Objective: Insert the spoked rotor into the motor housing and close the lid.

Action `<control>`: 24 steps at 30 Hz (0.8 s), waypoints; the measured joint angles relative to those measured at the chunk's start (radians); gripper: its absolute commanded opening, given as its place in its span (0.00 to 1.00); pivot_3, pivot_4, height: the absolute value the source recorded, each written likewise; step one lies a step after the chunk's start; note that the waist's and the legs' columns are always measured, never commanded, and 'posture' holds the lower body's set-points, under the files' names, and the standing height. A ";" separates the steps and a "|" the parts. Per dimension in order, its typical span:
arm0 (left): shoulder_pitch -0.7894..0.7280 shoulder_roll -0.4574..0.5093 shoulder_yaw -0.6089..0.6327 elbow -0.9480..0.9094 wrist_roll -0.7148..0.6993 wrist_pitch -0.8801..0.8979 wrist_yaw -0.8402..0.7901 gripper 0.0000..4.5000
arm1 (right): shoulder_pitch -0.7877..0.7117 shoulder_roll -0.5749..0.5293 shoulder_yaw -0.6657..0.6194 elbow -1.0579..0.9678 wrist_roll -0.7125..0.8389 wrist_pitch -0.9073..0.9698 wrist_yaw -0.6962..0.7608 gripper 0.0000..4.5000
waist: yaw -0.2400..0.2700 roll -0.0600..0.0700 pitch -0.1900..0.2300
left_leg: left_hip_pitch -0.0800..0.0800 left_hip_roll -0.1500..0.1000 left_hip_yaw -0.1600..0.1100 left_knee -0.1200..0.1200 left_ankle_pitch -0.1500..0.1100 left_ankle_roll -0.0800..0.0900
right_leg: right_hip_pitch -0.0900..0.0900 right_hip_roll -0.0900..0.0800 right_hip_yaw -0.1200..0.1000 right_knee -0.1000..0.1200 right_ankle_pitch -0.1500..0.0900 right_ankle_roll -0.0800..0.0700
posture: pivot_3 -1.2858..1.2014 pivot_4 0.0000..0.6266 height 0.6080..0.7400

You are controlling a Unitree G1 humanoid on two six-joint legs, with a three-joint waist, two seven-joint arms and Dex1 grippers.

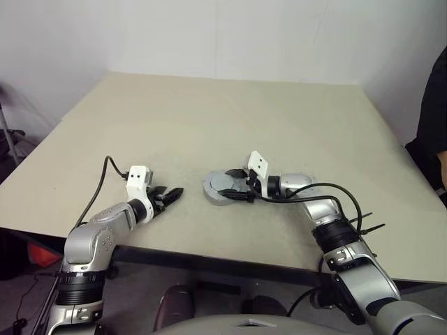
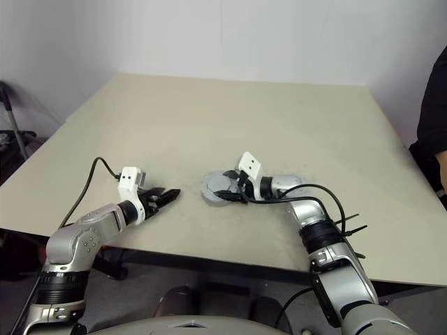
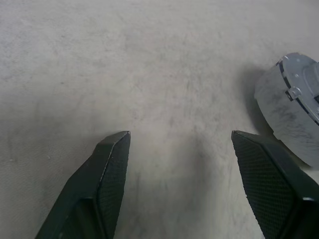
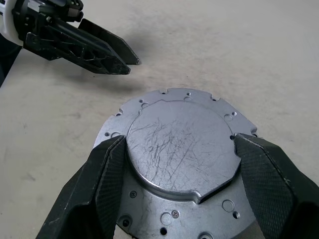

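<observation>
While the left hand (image 1: pixel 176 192) gapes empty, the right hand (image 4: pixel 174 149) straddles the lid (image 4: pixel 182 149).

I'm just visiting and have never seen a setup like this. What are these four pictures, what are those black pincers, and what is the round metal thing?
You are looking through a humanoid robot's cameras. The two wide pictures come from a pair of cameras on its head, looking down over its two silver arms at a beige table. The two close pictures come from small cameras on the wrists, each looking out along that arm's own two black fingers.

The left gripper hangs open above bare table, holding nothing. The right gripper has its fingers spread on either side of a round grey metal part lying flat on the table: a scratched disc face with small screw holes around its rim. The fingers sit right at its edges, but whether they actually press on it I cannot tell. At the right edge stands a person in dark clothing.
</observation>
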 measured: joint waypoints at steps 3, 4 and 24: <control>0.000 0.001 -0.005 0.000 0.003 -0.001 0.001 0.76 | 0.001 0.002 0.003 0.018 -0.003 -0.031 -0.004 0.67 | 0.000 0.000 0.000 | 0.001 0.000 0.000 0.000 0.000 0.000 | 0.001 0.000 0.000 0.000 0.000 0.000 | 0.52 0.00 1.00; 0.000 0.001 -0.006 0.000 0.004 -0.001 0.001 0.76 | 0.001 0.003 0.006 0.025 -0.007 -0.041 -0.008 0.67 | 0.000 0.000 0.000 | 0.001 0.000 0.000 0.000 0.000 -0.001 | 0.001 0.000 0.000 0.000 0.000 0.000 | 0.52 0.00 1.00; 0.006 -0.042 -0.024 -0.029 -0.007 0.017 0.015 0.76 | -0.039 0.000 0.053 0.094 -0.022 -0.038 -0.038 0.67 | -0.001 0.001 -0.006 | 0.020 0.000 0.000 -0.001 -0.002 0.002 | 0.019 -0.001 0.002 0.000 -0.004 0.007 | 0.52 0.00 1.00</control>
